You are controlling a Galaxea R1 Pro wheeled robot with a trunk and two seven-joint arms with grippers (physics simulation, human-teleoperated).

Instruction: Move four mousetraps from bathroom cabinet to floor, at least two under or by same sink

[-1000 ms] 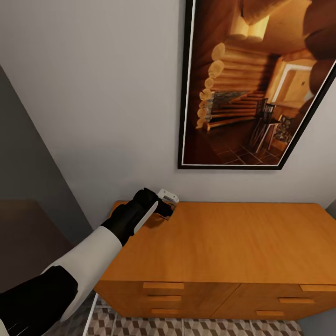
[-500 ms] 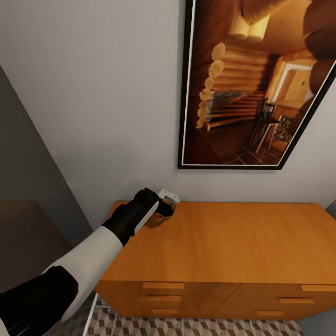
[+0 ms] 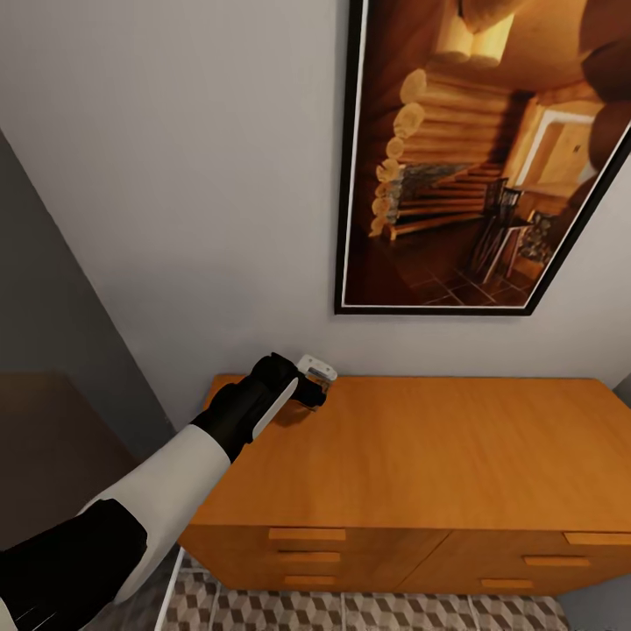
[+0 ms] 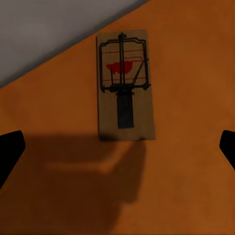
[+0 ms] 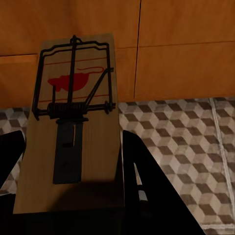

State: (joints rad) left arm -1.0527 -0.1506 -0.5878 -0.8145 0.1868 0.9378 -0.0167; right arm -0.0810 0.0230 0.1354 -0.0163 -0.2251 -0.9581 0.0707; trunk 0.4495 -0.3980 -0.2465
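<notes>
A mousetrap (image 4: 125,85), a pale wooden slab with a black wire spring and a red mouse print, lies flat on the orange cabinet top (image 4: 191,186) near the wall. My left gripper (image 4: 117,152) hovers above it, open, with one black fingertip at each side and apart from the trap. In the head view the left gripper (image 3: 307,386) sits over the cabinet's (image 3: 421,456) back left corner and hides that trap. My right gripper (image 5: 73,196) is shut on a second mousetrap (image 5: 73,117), held above the cube-patterned floor (image 5: 196,127) in front of the cabinet drawers (image 5: 171,49).
A large framed picture (image 3: 473,158) hangs on the grey wall above the cabinet. The cabinet front carries several drawers with flat handles (image 3: 307,535). A strip of patterned floor (image 3: 350,609) shows below it. A dark wall panel (image 3: 44,289) stands at the left.
The whole head view has shifted slightly, so the camera moved a little. The left arm stays in place over the cabinet corner.
</notes>
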